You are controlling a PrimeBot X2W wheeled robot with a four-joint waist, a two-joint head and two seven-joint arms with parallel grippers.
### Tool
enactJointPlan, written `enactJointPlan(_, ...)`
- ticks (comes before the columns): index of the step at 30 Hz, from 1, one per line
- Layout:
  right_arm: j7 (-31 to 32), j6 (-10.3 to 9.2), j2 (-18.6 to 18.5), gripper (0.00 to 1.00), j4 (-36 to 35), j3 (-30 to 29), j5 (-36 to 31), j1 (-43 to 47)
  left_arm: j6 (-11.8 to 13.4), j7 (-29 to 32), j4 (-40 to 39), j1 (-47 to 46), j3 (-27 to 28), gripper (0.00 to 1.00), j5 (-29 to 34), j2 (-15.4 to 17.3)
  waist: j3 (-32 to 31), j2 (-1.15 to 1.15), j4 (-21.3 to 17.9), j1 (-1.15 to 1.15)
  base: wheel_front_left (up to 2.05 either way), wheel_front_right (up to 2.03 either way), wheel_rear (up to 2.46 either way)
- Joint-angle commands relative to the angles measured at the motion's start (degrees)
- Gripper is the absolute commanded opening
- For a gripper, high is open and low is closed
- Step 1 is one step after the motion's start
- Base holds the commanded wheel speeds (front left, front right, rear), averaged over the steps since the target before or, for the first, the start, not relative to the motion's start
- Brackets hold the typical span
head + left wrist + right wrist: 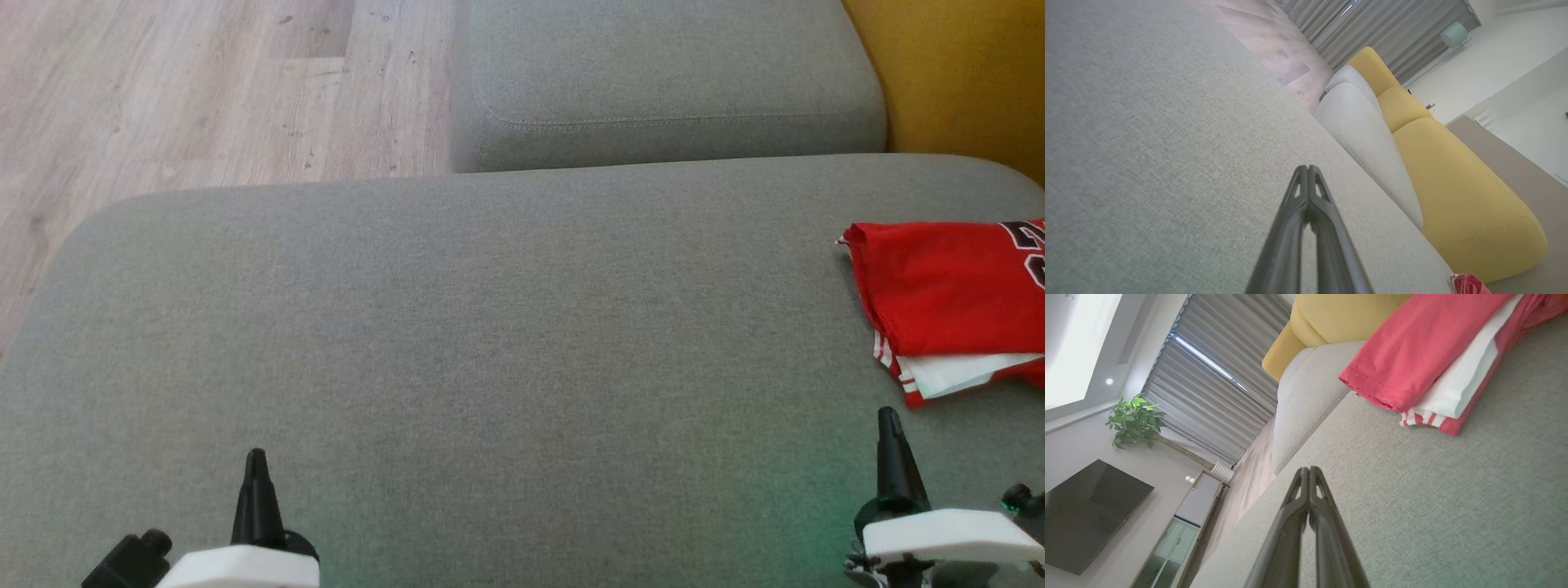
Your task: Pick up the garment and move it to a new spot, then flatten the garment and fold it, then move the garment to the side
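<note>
Folded red garment lying at the right side of the grey seat, both grippers empty.

The garment [947, 302], red with white trim and dark lettering, is lying folded on the right side of the grey sofa seat [490, 327], below the yellow cushion [963, 73]. The right gripper [888, 415] is pointing up just beside it, not touching, its 2 fingers pressed together on nothing. The left gripper [255, 454] is waiting well apart, its 2 fingers likewise closed and empty.
</note>
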Motion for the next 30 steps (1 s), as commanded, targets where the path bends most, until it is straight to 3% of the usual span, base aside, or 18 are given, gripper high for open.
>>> enactJointPlan(1, 0.46, -0.03, -1.37, 0.0, -1.56, 0.16, 2.18, -3.85, -0.87, 0.37, -1.29, -3.32, 1.9, 0.0, -2.0, 0.67, 0.1, 0.0, -0.08, 0.0, 0.0, 0.0, 0.0)
enactJointPlan(30, 5.07, -0.04, -1.46, 0.0, -0.16, -1.55, 21.61, -8.06, -4.35, 5.04, 1.23, -7.53, 6.56, 0.0, -21.0, 0.62, 1.56, 0.0, -1.21, 0.0, 0.0, 0.0, 0.0)
